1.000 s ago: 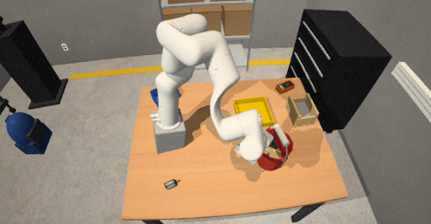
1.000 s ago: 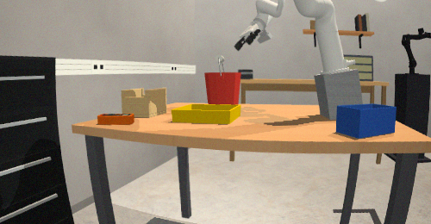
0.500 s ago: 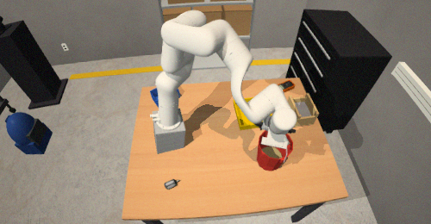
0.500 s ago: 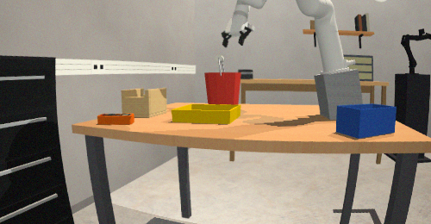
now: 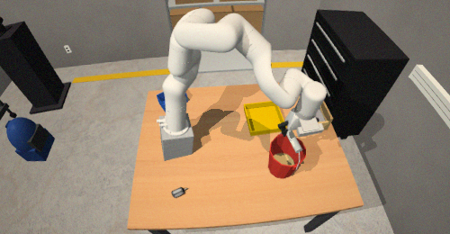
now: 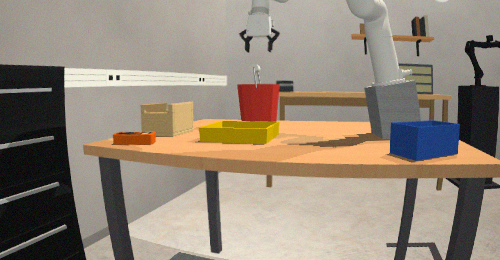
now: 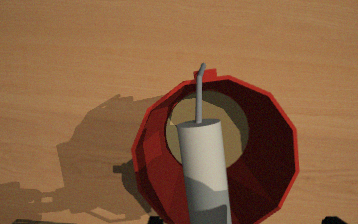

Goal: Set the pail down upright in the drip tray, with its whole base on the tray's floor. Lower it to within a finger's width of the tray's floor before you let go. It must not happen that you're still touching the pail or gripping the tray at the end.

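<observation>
The red pail (image 5: 286, 157) stands upright on the wooden table, apart from the tray. Its wire handle stands up, with a grey grip (image 7: 203, 167) at the top. In the exterior view the pail (image 6: 258, 102) is behind the yellow drip tray (image 6: 239, 131). The tray (image 5: 264, 117) lies empty just beyond the pail toward the table's back. My gripper (image 6: 259, 40) is open and empty, pointing down, well above the handle (image 6: 255, 69). In the wrist view I look straight down into the pail (image 7: 216, 150).
A tan crate (image 6: 167, 118) and a flat orange object (image 6: 134, 137) sit past the tray near the black drawer cabinet (image 5: 351, 66). A blue bin (image 6: 424, 139) is by the arm's base (image 5: 177, 142). A small grey object (image 5: 178, 192) lies near the front.
</observation>
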